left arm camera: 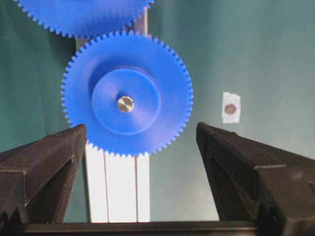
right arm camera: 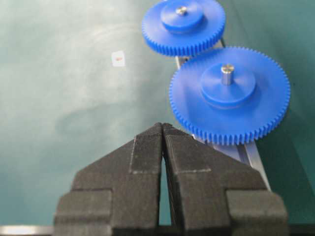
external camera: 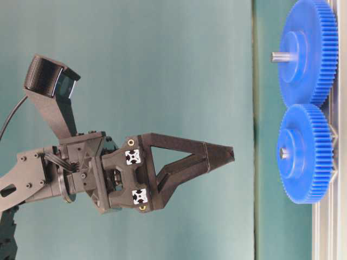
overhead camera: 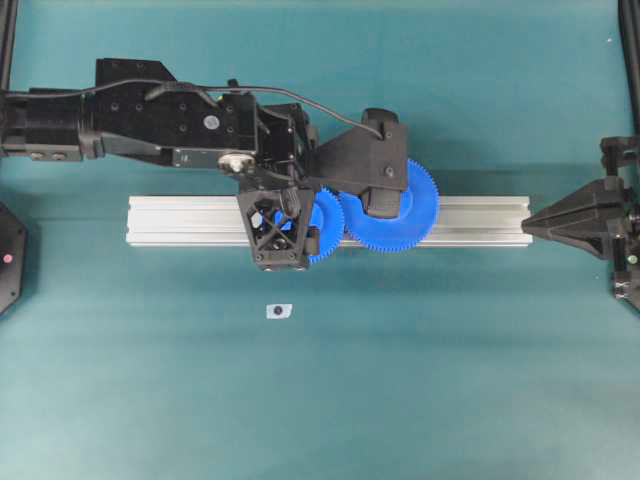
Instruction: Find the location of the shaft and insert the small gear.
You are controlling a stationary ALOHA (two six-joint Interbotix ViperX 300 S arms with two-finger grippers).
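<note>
1. Small gear (left arm camera: 127, 93): bright blue moulded plastic, fine even teeth round the rim, raised round hub. It sits flat on the aluminium rail (overhead camera: 190, 220), about mid-length, with the silvery shaft (left arm camera: 125, 103) tip showing flush in the hub hole.
2. Left gripper (left arm camera: 140, 167): matte black, grainy printed fingers, spread wide, nothing held. It hangs above the small gear, clear of it.
3. Larger gear (right arm camera: 229, 94): same blue plastic, on the rail just beside the small one, teeth meeting it, grey steel pin standing proud of its hub.
4. Rail: ribbed extruded aluminium, lying across the middle of the teal bench (overhead camera: 450, 380).
5. Right gripper (right arm camera: 163, 129): black wedge fingers pressed together, empty, parked off the rail's right end.
</note>
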